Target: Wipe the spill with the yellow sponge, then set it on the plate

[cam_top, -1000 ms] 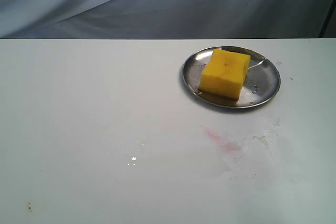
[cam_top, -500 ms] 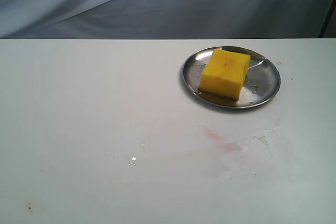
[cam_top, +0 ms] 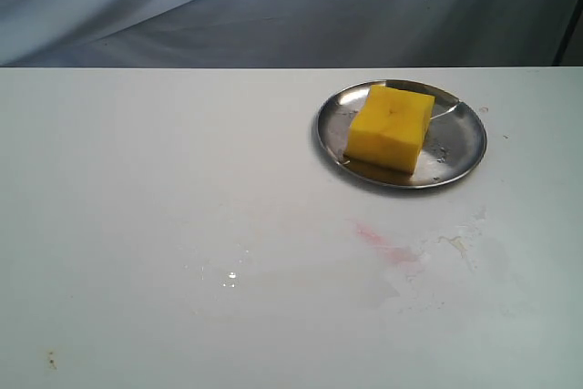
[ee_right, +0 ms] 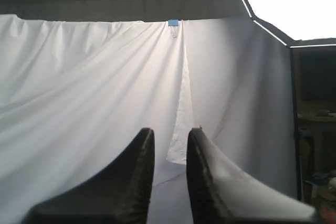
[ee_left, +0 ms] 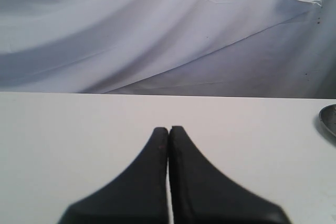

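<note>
Sponge, yellow (cam_top: 392,127): it is resting on the plate (cam_top: 463,150), set left of the plate's middle and reaching toward its left rim. The top is close to square, so it is showing no clear long axis. The block is sitting turned, with one upright corner edge facing the exterior camera. A few small dark marks are showing on the top face.

Plate: round, shiny steel, carrying small droplets on its bare right part. It is standing on the white bench (cam_top: 137,179), toward the far right. The left wrist view is catching only a sliver of its rim (ee_left: 328,119).

Spill (cam_top: 453,243): it is showing only as a faint wet trace with a thin brownish edge, near of the plate. A pink smear (cam_top: 383,241) is lying just to its left. Clear droplets (cam_top: 230,277) are glinting near the bench's middle, and a brown speck (cam_top: 50,359) is sitting at the near left corner.

Left hand (ee_left: 168,129): its fingers are pressing together with nothing between them, hovering over bare bench.

Right hand (ee_right: 170,136): its fingers are standing slightly apart, gripping nothing, and pointing at the draped white cloth (ee_right: 94,87). Only this view is showing the blue clip (ee_right: 174,23) pinning that cloth.

Both hands are appearing in the wrist views only.
</note>
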`<act>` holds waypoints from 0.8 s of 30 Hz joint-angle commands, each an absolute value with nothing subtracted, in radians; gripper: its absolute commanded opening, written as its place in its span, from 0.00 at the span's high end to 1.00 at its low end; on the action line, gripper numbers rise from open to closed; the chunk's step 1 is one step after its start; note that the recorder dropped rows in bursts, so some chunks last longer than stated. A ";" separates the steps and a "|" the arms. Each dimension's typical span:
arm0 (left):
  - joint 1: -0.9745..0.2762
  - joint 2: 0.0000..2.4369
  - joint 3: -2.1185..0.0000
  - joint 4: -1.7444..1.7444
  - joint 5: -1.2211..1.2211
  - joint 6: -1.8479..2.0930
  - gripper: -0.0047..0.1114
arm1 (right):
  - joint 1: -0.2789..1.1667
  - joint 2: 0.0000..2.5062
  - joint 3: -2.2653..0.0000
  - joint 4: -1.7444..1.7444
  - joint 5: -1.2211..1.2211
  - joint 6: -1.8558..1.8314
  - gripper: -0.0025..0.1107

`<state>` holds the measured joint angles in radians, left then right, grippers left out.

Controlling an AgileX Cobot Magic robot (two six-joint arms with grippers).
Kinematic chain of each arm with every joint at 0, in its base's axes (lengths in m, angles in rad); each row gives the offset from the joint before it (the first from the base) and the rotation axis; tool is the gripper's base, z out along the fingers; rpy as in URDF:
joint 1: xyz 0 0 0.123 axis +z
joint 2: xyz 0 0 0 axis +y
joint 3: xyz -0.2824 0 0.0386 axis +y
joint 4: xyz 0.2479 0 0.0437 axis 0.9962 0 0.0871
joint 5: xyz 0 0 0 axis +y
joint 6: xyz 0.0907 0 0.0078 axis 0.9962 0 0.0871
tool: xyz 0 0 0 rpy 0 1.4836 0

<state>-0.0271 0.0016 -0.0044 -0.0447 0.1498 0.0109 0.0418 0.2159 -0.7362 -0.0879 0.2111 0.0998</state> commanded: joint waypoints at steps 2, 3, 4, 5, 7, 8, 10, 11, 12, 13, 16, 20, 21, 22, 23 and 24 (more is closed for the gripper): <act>-0.028 0.000 0.000 -0.044 0.146 0.010 0.95 | 0.060 0.119 -0.730 -0.097 0.408 -0.043 0.83; -0.028 0.000 0.000 -0.044 0.146 0.010 0.95 | 0.060 0.101 -0.730 -0.097 0.454 -0.060 0.84; -0.028 0.000 0.000 -0.044 0.146 0.010 0.95 | 0.060 0.084 -0.730 -0.097 0.503 -0.077 0.85; -0.028 0.000 0.000 -0.044 0.146 0.010 0.95 | 0.060 0.068 -0.730 -0.097 0.541 -0.094 0.86; -0.028 0.000 0.000 -0.044 0.146 0.010 0.95 | 0.060 0.037 -0.730 -0.097 0.626 -0.101 0.88; -0.028 0.000 0.000 -0.044 0.146 0.010 0.95 | 0.060 0.025 -0.730 -0.097 0.653 -0.101 0.89; -0.028 0.000 0.000 -0.044 0.146 0.010 0.95 | 0.062 0.000 -0.730 -0.097 0.702 -0.101 0.91; -0.028 0.000 0.000 -0.044 0.146 0.010 0.95 | 0.068 0.000 -0.730 -0.097 0.718 -0.101 0.91; -0.028 0.000 0.000 -0.044 0.146 0.010 0.95 | 0.075 0.000 -0.730 -0.087 0.725 -0.101 0.92; -0.028 0.000 0.000 -0.044 0.146 0.008 0.95 | 0.084 0.000 -0.730 -0.077 0.736 -0.101 0.93; -0.028 0.000 0.000 -0.044 0.146 0.008 0.95 | 0.111 0.000 -0.718 -0.035 0.775 -0.101 0.94; -0.028 0.000 0.000 -0.044 0.146 0.008 0.95 | 0.138 0.000 -0.621 0.031 0.726 -0.101 0.95; -0.028 0.000 0.000 -0.044 0.146 0.008 0.95 | 0.140 0.000 -0.581 0.031 0.702 -0.101 0.95; -0.028 0.000 0.000 -0.044 0.146 0.008 0.95 | 0.140 0.000 -0.539 0.029 0.677 -0.101 0.95; -0.028 0.000 0.000 -0.044 0.146 0.008 0.95 | 0.140 0.000 -0.504 0.029 0.651 -0.101 0.95; -0.028 0.000 0.000 -0.044 0.146 0.008 0.95 | 0.140 0.000 -0.460 0.031 0.611 -0.101 0.95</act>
<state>-0.0271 0.0016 -0.0044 -0.0447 0.1498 0.0109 0.1373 0.0013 -0.5580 0.0188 0.6903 -0.0940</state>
